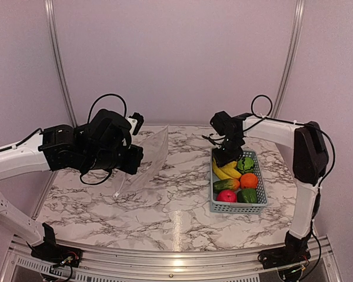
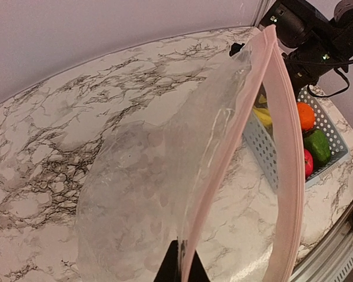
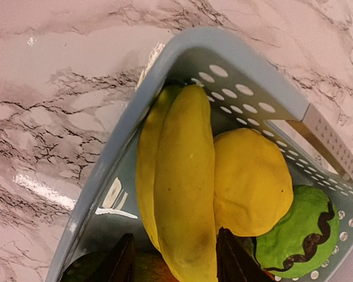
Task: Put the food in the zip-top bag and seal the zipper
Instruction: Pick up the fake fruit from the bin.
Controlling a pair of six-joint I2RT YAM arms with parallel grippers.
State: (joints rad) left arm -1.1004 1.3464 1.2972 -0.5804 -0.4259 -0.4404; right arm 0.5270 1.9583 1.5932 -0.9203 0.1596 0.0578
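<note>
My left gripper [image 1: 132, 160] is shut on the clear zip-top bag [image 1: 148, 154] and holds it up above the table's left half. In the left wrist view my fingertips [image 2: 185, 267] pinch one lip of the mouth, and the pinkish zipper [image 2: 285, 147] arcs open to the right. My right gripper [image 1: 226, 154] is open, low over the far end of the basket [image 1: 260, 202]. In the right wrist view its fingers [image 3: 232, 258] straddle the yellow banana [image 3: 185, 188], with a gap on the left side. A yellow pepper [image 3: 253, 182] and a toy watermelon [image 3: 300, 235] lie beside it.
The grey-blue basket rim [image 3: 182, 53] stands on the marble table's right side and also holds an orange [image 1: 249, 180], a mango [image 1: 226, 184], a red apple [image 1: 226, 196] and a green pepper [image 1: 247, 196]. The enclosure's back wall [image 1: 176, 59] is behind.
</note>
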